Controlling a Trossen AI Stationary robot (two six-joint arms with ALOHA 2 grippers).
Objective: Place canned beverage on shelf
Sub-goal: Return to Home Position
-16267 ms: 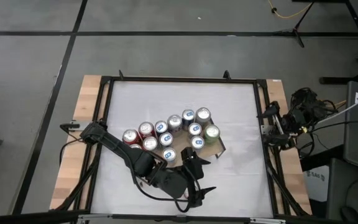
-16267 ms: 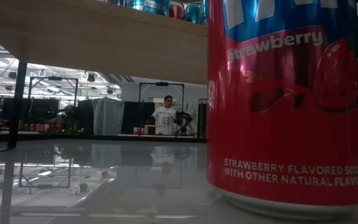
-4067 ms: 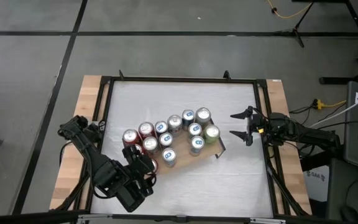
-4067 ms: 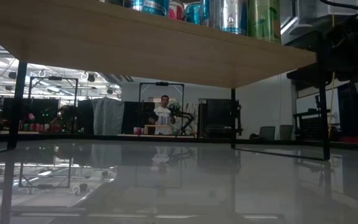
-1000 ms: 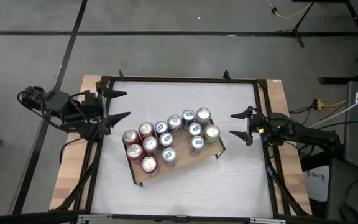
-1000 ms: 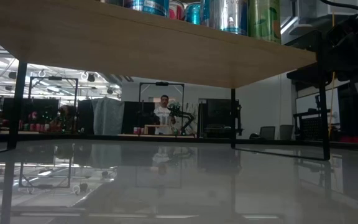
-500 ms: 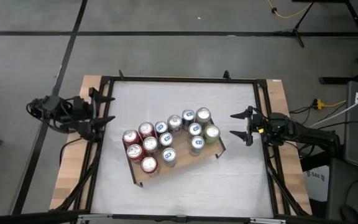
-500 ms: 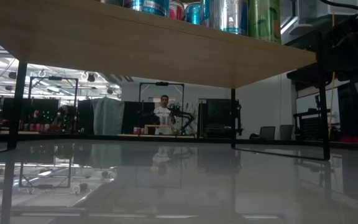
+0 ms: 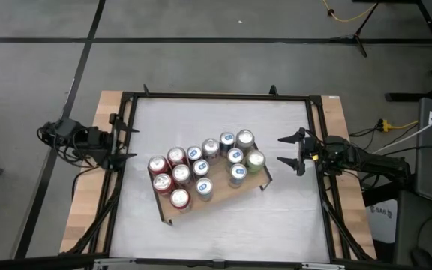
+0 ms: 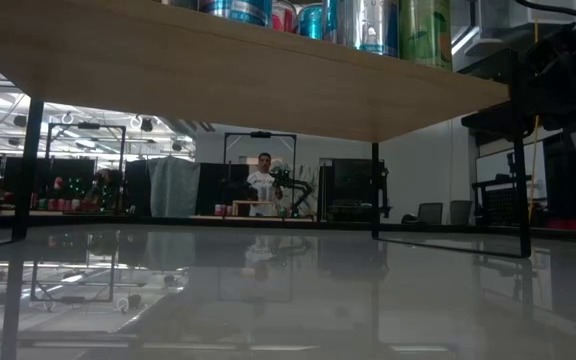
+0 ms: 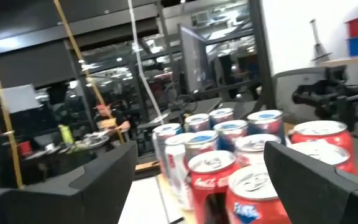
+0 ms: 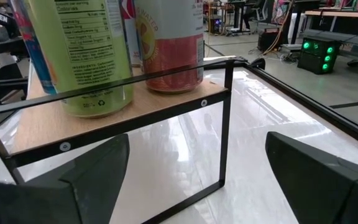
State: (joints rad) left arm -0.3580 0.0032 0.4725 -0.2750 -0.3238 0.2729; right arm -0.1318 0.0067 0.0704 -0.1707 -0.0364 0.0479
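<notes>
Sitting between released left pincer (image 9: 124,138) and released right pincer (image 9: 280,150), touching neither: loaded shelf (image 9: 222,193).

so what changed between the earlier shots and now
The left gripper let go of the red can on the shelf and drew back from the front of the table to its left edge, open. That can no longer stands on the table before the low camera. The right gripper came down and reached in from the right edge early on, then held, open. The other cans kept their places.

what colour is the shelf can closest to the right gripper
Light green can, best seen in the right wrist view.
</notes>
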